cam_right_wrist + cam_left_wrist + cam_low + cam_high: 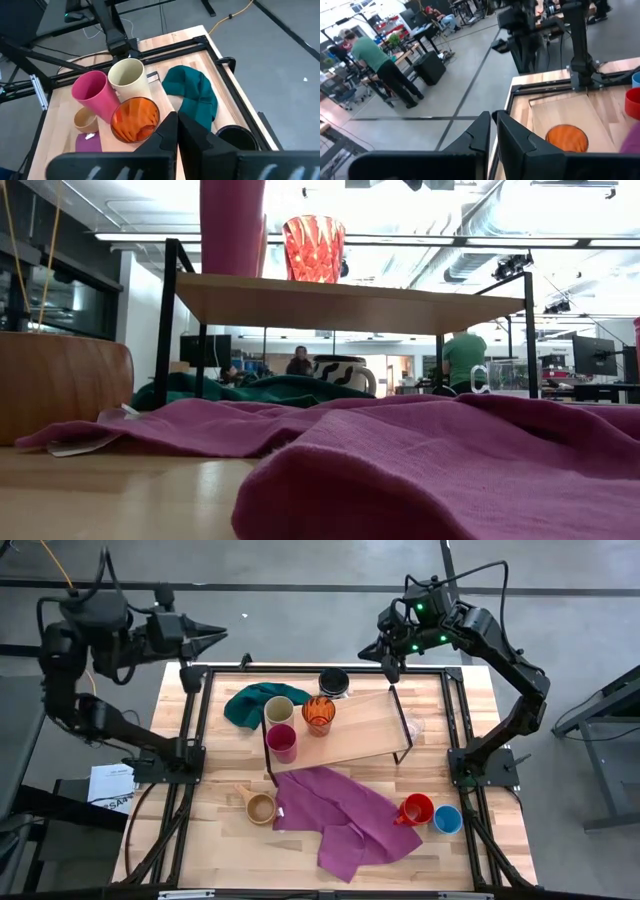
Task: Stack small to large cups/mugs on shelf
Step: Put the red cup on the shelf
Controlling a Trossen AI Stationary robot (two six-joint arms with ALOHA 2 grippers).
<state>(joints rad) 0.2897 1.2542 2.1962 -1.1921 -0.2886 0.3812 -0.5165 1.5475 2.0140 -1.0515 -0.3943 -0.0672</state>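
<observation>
Shelf point(355, 730): light-wood board, black legs; 3 cups clustered one end.

From the left wrist cam: the left gripper point(493, 131) has its two dark fingers pressed together, nothing between them, sitting off the table's edge over grey floor. Past the fingertips there's the shelf point(570, 112), a light wood board, with the translucent red cup point(566, 138) on it seen from above, looks orange. The other arm point(580, 37) stands behind the shelf. Far from the shelf, a person in a green shirt point(370, 55) bends at a desk.
</observation>
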